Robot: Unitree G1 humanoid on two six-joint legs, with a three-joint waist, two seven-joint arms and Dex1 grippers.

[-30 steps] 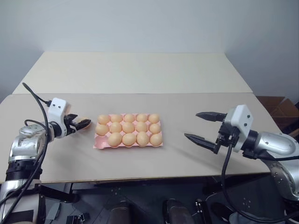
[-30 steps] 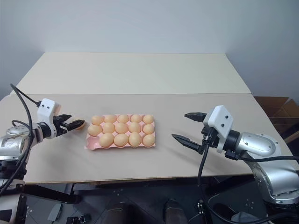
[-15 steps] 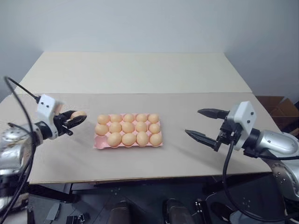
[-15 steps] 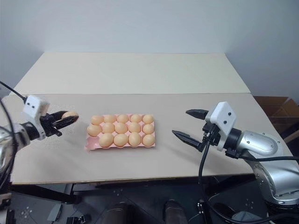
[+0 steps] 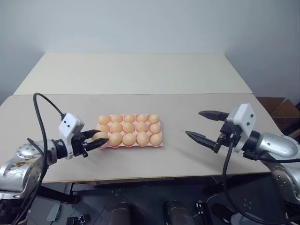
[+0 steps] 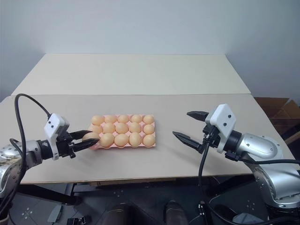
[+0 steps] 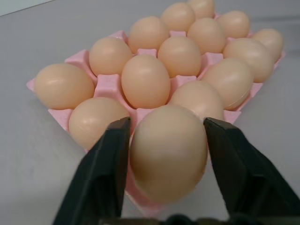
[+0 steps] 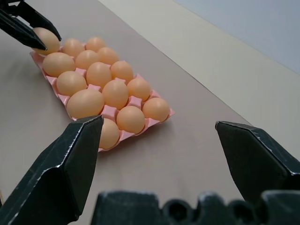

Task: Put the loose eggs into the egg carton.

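Observation:
The pink egg carton (image 7: 108,86) lies on the table ahead of me, with light orange-tan eggs (image 5: 129,127) in its cups. My left gripper (image 7: 166,123) is at the carton's near-left corner cup. Its fingers press both sides of one egg (image 5: 100,136) there. I cannot tell whether that egg rests in the cup. My right gripper (image 5: 193,123) hovers open and empty to the right of the carton, a carton's width away from it.
The carton sits on a grey-beige table (image 5: 187,159) whose front edge is close to me. A second, paler table (image 5: 136,70) adjoins it behind. A cardboard box (image 5: 281,105) stands off the table's right side.
My left gripper has carried the egg from left of the carton to the right and nearer me, to the near-left corner cup. The right arm has stayed put.

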